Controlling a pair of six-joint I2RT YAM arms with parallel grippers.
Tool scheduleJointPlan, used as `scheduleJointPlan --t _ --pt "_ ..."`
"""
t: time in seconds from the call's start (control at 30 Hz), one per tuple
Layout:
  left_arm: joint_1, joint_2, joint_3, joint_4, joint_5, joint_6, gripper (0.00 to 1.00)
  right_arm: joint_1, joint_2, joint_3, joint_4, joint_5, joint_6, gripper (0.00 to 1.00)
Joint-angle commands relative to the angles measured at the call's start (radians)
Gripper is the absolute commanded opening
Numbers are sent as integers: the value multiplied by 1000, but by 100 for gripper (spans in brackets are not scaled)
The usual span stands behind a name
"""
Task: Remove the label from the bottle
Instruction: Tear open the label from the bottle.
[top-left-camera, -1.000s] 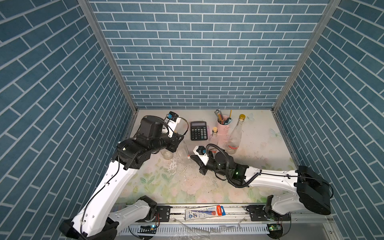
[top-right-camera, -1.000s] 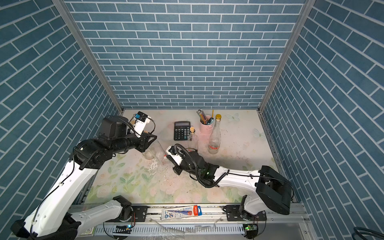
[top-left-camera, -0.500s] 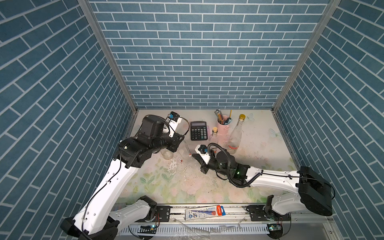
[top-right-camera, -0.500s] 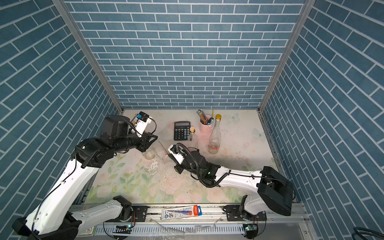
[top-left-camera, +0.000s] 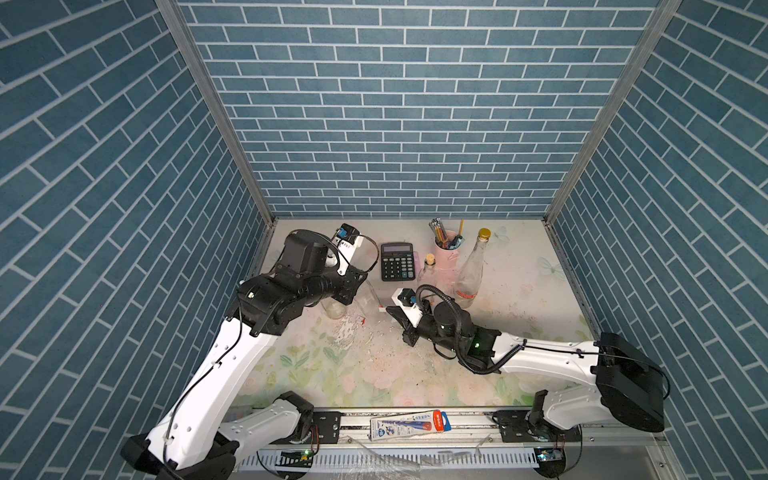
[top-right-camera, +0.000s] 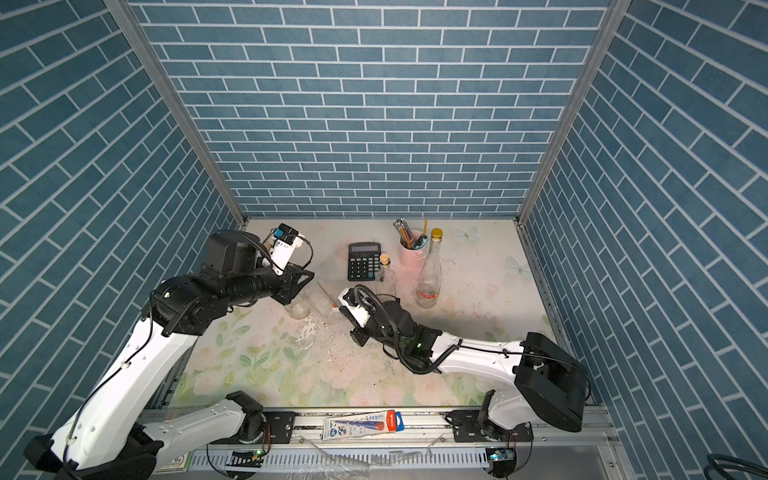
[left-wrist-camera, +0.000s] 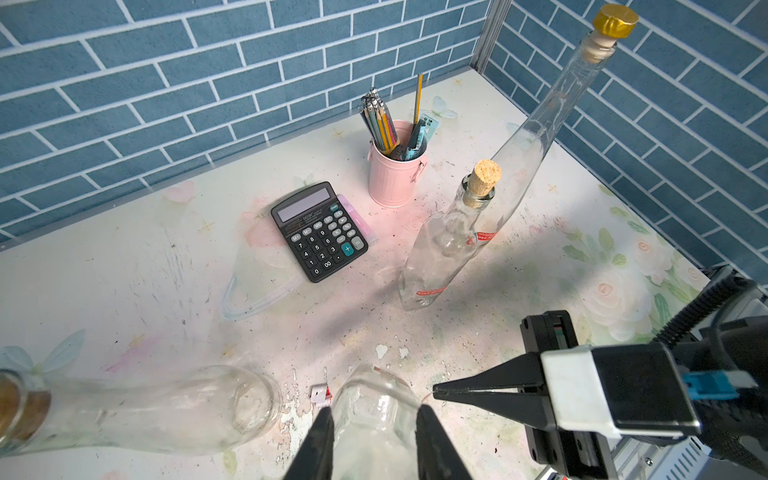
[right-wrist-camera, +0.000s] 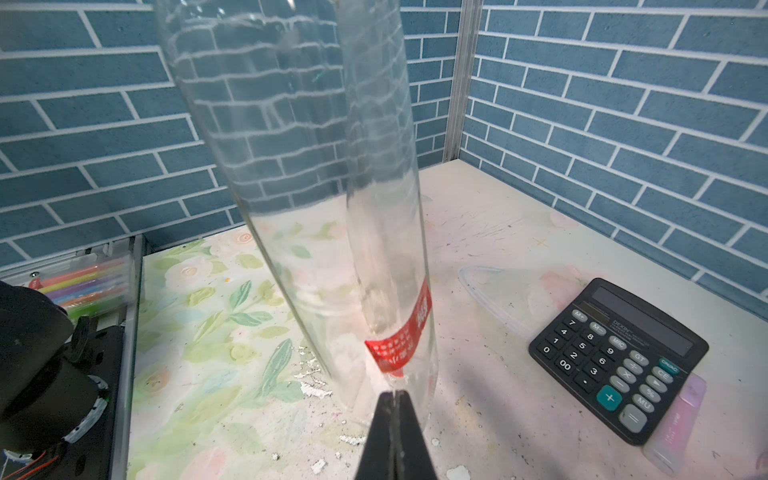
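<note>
Right tool (left-wrist-camera: 436, 390) nudged away from held bottle (left-wrist-camera: 376, 399), three other bottles (left-wrist-camera: 440, 245) (left-wrist-camera: 540, 124) (left-wrist-camera: 166, 407), one calculator (left-wrist-camera: 320, 230)

Blue brick-patterned walls (top-left-camera: 395, 104) close in three sides, joined at the corners by grey metal posts (top-left-camera: 216, 108), around a pale, floral, scuffed bench (top-left-camera: 340, 374) with a metal rail (top-left-camera: 469, 419) along its front.

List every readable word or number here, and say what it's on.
"MRC", "GT", "CE", "MU", "00", digits 0 to 9: keys of the calculator.
Its brand line: too small to read.
White print on the red label of the bottle: blurred.
Print on the box in front: too small.
</note>
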Motion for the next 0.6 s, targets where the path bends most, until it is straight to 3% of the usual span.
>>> scheduleJointPlan --t 0.0,0.57 --pt "-4 -5 42 -1 -8 30 0 -8 -27 -16 11 25 -21 0" --pt "-4 12 65 -68 -9 77 0 -21 -29 -8 -6 27 -34 0"
